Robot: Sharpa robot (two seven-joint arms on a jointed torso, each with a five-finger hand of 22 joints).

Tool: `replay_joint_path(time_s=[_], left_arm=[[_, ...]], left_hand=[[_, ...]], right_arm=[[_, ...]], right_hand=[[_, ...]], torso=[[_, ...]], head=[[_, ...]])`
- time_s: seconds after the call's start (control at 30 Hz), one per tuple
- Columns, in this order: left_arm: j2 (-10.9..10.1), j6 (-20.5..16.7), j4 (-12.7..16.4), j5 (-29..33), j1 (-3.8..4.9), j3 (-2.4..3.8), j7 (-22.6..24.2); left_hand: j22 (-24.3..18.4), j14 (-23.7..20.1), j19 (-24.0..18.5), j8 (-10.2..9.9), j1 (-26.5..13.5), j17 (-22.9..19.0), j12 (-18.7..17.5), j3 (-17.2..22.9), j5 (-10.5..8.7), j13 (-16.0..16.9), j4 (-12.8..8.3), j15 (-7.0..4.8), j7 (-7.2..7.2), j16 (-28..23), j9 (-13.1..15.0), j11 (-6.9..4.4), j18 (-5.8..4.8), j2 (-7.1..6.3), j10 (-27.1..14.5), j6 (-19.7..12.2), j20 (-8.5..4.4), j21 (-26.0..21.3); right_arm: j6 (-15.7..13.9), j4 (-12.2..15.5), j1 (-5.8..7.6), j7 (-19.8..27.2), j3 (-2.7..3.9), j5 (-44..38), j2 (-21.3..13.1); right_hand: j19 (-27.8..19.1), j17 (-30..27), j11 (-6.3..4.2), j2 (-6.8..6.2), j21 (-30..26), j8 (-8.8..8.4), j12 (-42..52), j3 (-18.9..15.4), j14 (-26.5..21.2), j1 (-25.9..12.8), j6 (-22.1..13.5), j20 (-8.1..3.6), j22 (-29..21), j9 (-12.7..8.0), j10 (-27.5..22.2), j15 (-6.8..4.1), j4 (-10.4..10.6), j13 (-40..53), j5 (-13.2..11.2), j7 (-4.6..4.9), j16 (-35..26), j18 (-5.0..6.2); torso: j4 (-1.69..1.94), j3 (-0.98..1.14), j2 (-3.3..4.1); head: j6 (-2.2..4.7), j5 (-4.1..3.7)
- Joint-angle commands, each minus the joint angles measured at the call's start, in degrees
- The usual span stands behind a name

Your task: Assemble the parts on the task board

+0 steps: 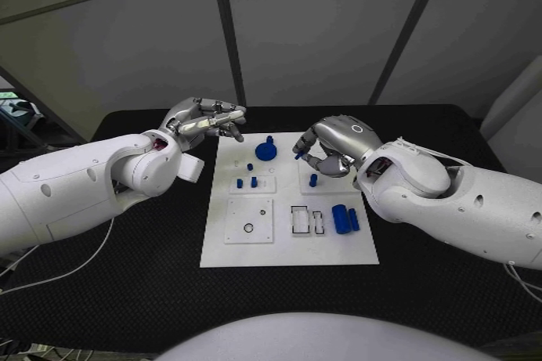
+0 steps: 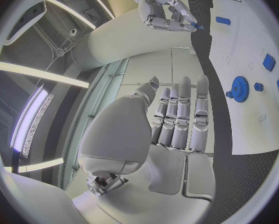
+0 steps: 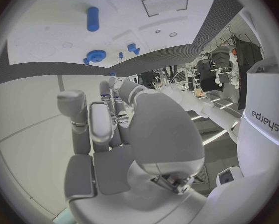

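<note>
The white task board [image 1: 288, 250] lies in the middle of the black table. On it are a blue gear [image 1: 265, 151] at the far end, small blue pegs [image 1: 255, 181] on a narrow oblong plate, another peg [image 1: 313, 179], and two blue cylinders [image 1: 345, 218] at the right. My right hand [image 1: 330, 146] hovers over the board's far right part and pinches a small blue part [image 2: 198, 26] at its fingertips [image 3: 112, 82]. My left hand [image 1: 206, 120] is raised beside the board's far left corner, fingers [image 2: 179, 114] straight and holding nothing. The gear [image 2: 240, 88] lies between them.
The black table [image 1: 429, 275] extends around the board on all sides. The board's near half carries a square plate with round holes [image 1: 248, 222] and two rectangular frames [image 1: 301, 220]. A white cable [image 1: 68, 271] trails over the table's left edge.
</note>
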Motion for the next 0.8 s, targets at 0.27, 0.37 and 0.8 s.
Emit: replay_joint_path(time_s=[0.27, 0.37, 0.8], left_arm=[[0.2, 0.5, -0.2, 0.2, 0.11, 0.04, -0.1], [0.3, 0.5, -0.3, 0.2, 0.11, 0.04, 0.0], [0.7, -0.4, -0.9, 2.3, 0.15, 0.05, 1.0]], left_hand=[[-0.1, 0.5, 0.5, 0.3, 0.5, 0.0, -0.3, -0.1, -0.13, -0.1, -0.3, 0.11, 0.14, -0.2, 0.0, 0.03, 2.88, 0.1, -0.5, -0.2, -0.04, -0.3], [-0.1, 0.5, 0.5, 0.3, 0.6, -0.1, -0.4, -0.1, -0.13, -0.1, -0.4, 0.11, 0.18, -0.2, -0.1, 0.05, 2.87, 0.06, -0.5, -0.3, -0.05, -0.3], [-0.2, 0.5, 0.6, 0.3, 0.4, -0.1, -0.3, -0.2, -0.12, -0.2, -0.3, 0.15, 0.21, -0.3, -0.1, 0.09, 2.85, 0.1, -0.5, -0.2, -0.04, -0.4]], right_arm=[[0.9, -1.2, 0.12, 0.4, -0.25, 0.8, 4.3], [1.3, -1.8, 0.1, 0.8, -1.14, 1.1, 5.5], [2.9, -4.2, -1.29, 1.8, -4.27, 1.5, 8.9]], right_hand=[[0.4, 0.2, 0.02, -0.07, 0.5, 0.15, -0.3, -0.1, 1.6, -0.4, 0.3, -0.15, 0.1, 0.1, 0.5, -0.33, -0.1, 0.1, 0.0, -0.01, 0.5, -0.96], [0.4, 0.1, 0.02, -0.09, 0.5, 0.14, -0.3, -0.1, 1.6, -0.4, 0.3, -0.16, 0.1, 0.1, 0.5, -0.34, -0.1, 0.1, 0.0, 0.0, 0.5, -0.96], [0.4, 0.1, 0.05, -0.11, 0.5, 0.01, -0.5, -0.2, 1.5, -0.5, 0.2, -0.2, 0.1, 0.0, 0.4, -0.35, -0.1, 0.0, 0.2, 0.04, 0.4, -0.95]], torso=[[0.03, 0.03, 0.15], [-0.07, 0.12, 0.19], [-0.06, 0.04, 0.08]], head=[[-0.68, 3.49], [-1.09, 4.69], [-2.5, 7.53]])
